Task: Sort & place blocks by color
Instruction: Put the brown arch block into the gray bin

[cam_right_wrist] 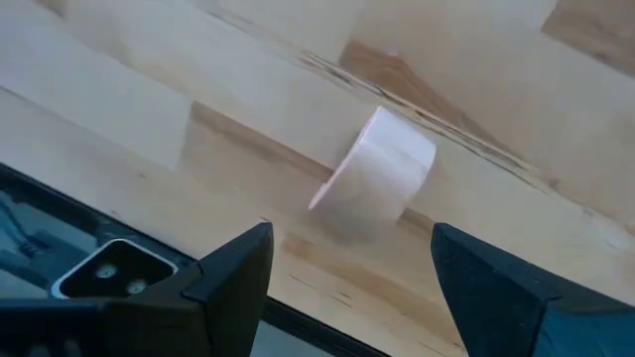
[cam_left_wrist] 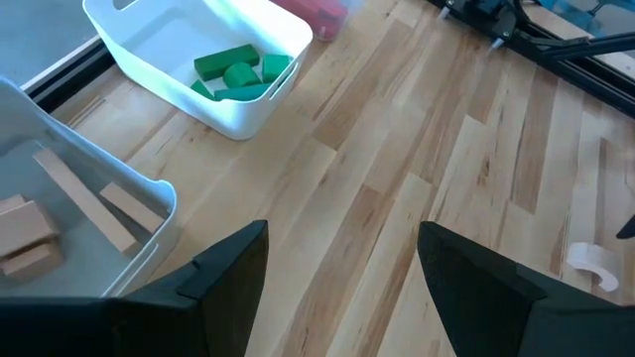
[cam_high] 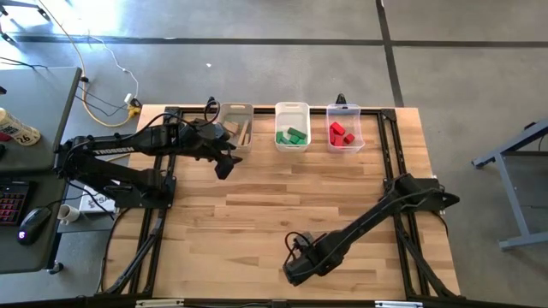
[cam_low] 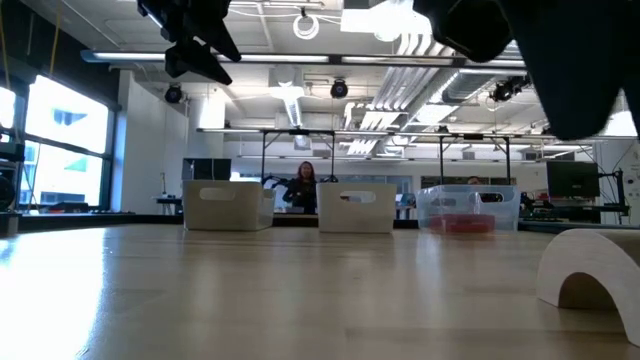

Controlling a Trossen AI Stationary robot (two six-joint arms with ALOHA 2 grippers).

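Grey concrete floor (cam_high: 257,60), bright windows (cam_low: 60,140) at the side, ceiling pipes (cam_low: 300,60) under white lights.

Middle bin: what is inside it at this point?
The middle bin holds green blocks; the left wrist view shows several green pieces piled together. Their exact count is unclear, since some overlap and the bin wall hides the lowest parts. No red or tan pieces show in it.

We see bright, even light from ceiling lamps (cam_low: 308,22) w/ window (cam_low: 60,140) glare; soft shadows on counter (cam_high: 282,197); near arch block (cam_low: 590,275) blurred.
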